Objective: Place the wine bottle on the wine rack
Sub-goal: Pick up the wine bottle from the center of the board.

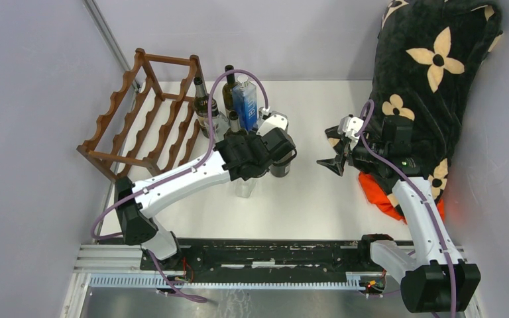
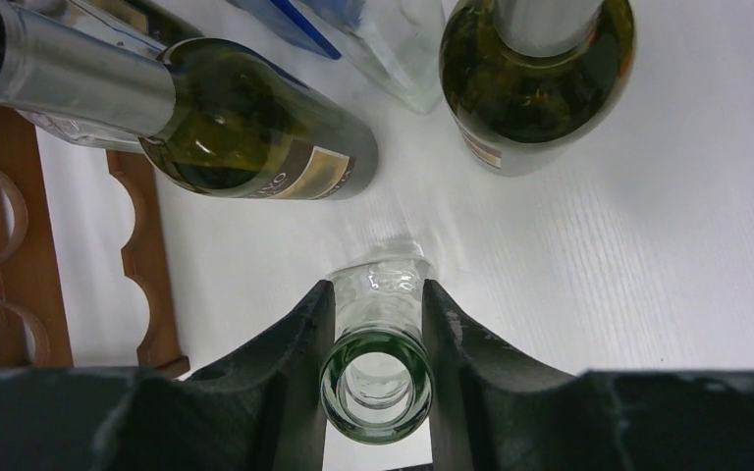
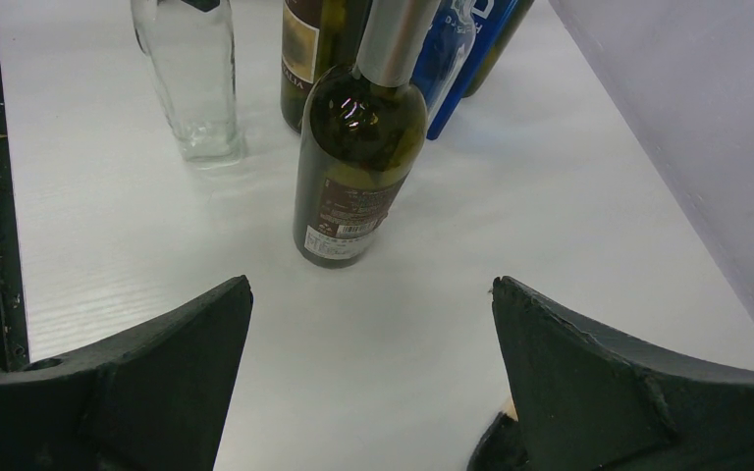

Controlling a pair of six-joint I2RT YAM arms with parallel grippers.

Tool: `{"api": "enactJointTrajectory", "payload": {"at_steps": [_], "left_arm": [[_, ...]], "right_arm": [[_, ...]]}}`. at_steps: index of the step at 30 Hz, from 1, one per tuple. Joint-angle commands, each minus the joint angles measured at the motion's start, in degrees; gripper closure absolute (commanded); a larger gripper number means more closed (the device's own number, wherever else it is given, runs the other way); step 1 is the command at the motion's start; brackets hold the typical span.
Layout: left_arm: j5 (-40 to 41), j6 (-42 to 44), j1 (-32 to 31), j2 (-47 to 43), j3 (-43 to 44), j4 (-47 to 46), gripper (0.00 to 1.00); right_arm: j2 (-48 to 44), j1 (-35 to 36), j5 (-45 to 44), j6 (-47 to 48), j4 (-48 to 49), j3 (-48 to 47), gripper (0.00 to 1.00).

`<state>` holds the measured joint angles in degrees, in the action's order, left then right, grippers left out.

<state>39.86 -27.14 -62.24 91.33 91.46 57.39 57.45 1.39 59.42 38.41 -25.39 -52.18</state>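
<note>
Our left gripper [image 2: 377,294] is clamped on the clear glass bottle [image 2: 377,392] at its neck, upright near the wine rack [image 1: 167,60]. Our right gripper [image 3: 373,294] gapes empty. The slick neck could perhaps slip, or swing into the green wine bottles [image 2: 245,137].

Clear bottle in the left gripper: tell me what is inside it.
The clear bottle looks empty: its mouth is open, uncorked, and the right wrist view shows see-through glass with no liquid. The left gripper clamps the neck, so its fingers cover that stretch.
</note>
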Motion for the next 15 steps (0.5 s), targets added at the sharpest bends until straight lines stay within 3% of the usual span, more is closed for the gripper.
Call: {"api": "enactJointTrajectory", "payload": {"at_steps": [1,6,15], "left_arm": [[0.63,6.07,-1.52,-1.96,5.81,2.13,0.98],[4.41,11.65,-4.69,-2.15,6.98,7.82,0.98],[11.77,13.83,-4.94,-3.54,4.13,15.35,0.98]], "right_arm": [[-0.28,0.21,0.26,0.08,1.29,-1.25,0.02],[0.19,0.18,0.35,0.01,1.39,-1.25,0.02],[0.88,0.24,0.41,0.09,1.65,-1.34,0.02]]}}
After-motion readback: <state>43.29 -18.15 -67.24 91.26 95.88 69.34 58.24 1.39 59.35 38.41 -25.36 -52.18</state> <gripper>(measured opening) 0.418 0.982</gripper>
